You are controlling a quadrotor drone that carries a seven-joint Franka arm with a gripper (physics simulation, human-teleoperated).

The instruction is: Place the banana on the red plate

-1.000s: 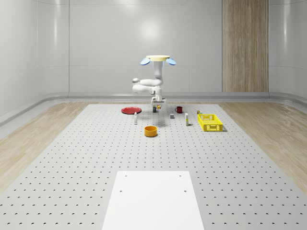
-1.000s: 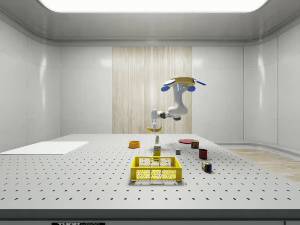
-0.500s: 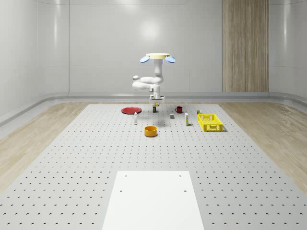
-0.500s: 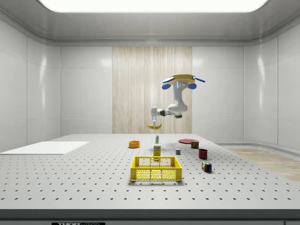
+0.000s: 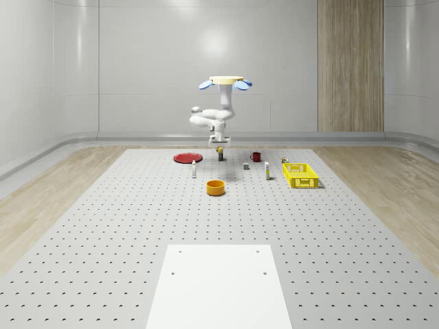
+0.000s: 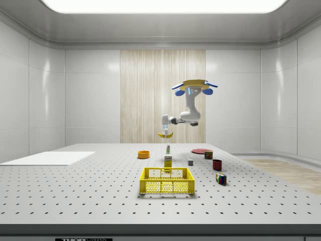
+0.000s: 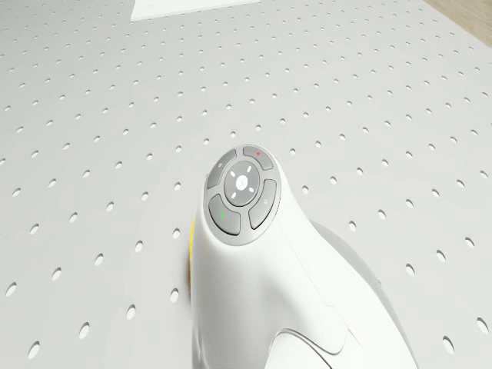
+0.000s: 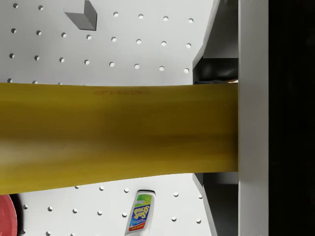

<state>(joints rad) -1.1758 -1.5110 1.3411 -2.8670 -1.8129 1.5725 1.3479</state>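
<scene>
Banana (image 6: 164, 134) held crosswise in the clamped gripper (image 6: 164, 130), high in the air above the perforated table (image 5: 137, 226). Carried by the hovering drone (image 5: 226, 82), over the far middle of the table. Red plate (image 5: 186, 158) below, toward the whole-scene view's left. Bottle (image 8: 139, 213) standing beneath, yellow basket (image 6: 167, 181) well apart.

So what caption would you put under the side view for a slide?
Drone hovering above the perforated white table, its pincer holding a yellow banana in the air, short of the flat red plate.
</scene>
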